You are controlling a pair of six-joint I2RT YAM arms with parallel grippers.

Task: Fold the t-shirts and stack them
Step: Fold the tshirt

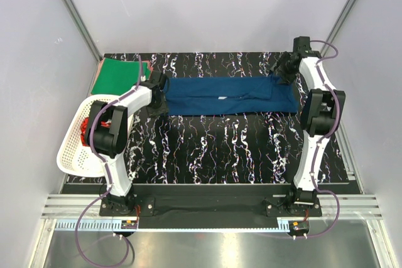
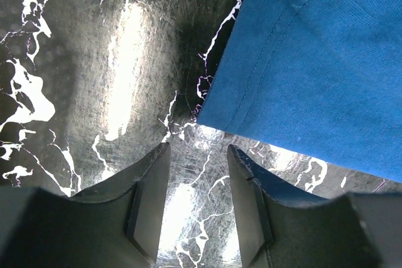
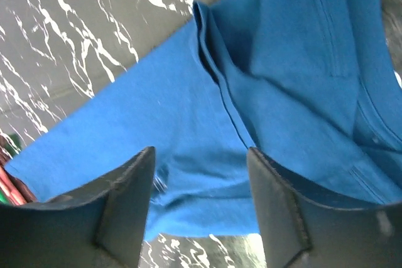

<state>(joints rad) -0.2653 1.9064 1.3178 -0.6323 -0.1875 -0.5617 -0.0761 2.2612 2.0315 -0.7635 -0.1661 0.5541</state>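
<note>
Left tool parted, empty, beside navy t-shirt; right tool parted above it.

L hand, R hand: jaws apart

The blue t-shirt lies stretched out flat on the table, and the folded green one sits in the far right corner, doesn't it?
No. The top view shows the folded green t-shirt in the far left corner, not the right. The blue t-shirt does lie stretched out flat on the table.
</note>
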